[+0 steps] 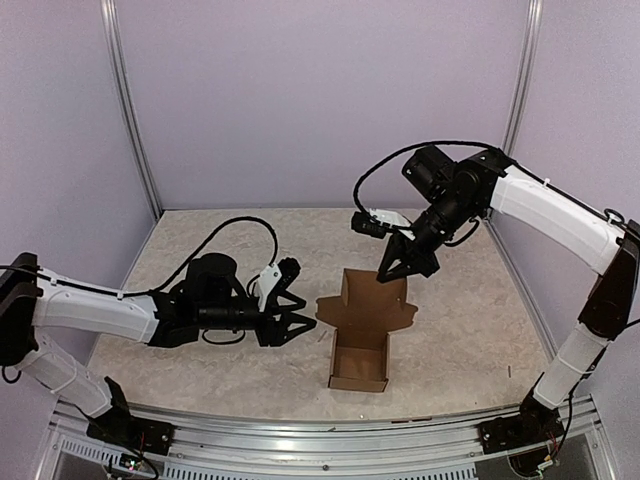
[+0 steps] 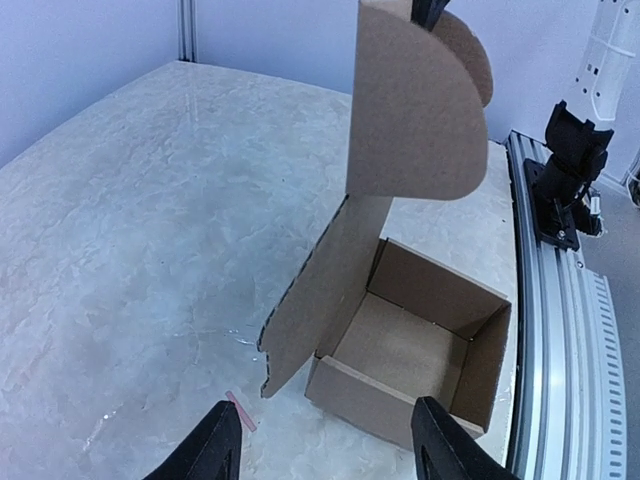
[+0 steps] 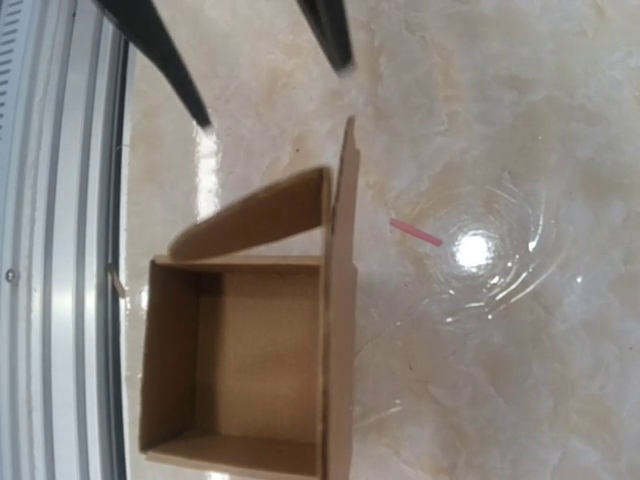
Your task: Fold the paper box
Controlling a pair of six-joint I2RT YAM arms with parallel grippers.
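1. Fingers: left fingers [image 1: 306, 318] spread wide, empty, at 9 o'clock of paper box [image 1: 362, 345]; right fingers [image 1: 408, 270] shut, at its 12 o'clock by lid top.
2. Table [image 1: 470, 330]: marbled beige.
3. Paper box: toward table's 6 o'clock edge, tray formed, lid upright.
4. Pink scrap [image 3: 415, 232] beside it.

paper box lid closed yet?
Open. On the paper box, the lid flap stands upright; the empty interior is exposed.
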